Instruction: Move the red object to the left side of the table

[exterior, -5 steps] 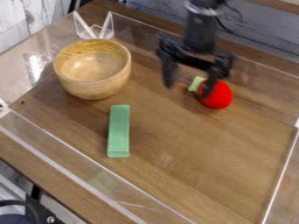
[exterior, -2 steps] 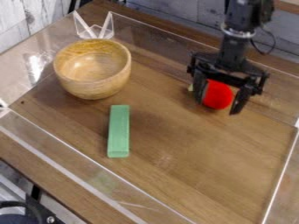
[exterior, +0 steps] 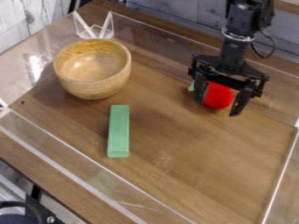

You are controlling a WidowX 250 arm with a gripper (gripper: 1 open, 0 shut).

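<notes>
One table [exterior: 198, 166] lay under everything, brown wood grain with clear plastic walls along its edges. One wooden bowl [exterior: 93, 67] sat on it toward the upper left of the view, upright and holding nothing I could see. One flat green block [exterior: 119, 130] lay near the middle, its long axis running roughly from the near edge toward the far edge, only slightly tilted.

My gripper [exterior: 222, 91] hung on the right side of the table, pointing straight down, its two dark fingers spread wide and released, one finger on each side of the fruit. I could not tell whether either finger touched it; nothing was clamped.

One red object [exterior: 218, 94] sat between those fingers on the right half of the tabletop, well apart from the bowl and the block. It was round, so it had no clear long axis. A speck of green showed at its upper left edge, by my left-hand finger in the view, but it was too small for me to say which way it pointed.
</notes>
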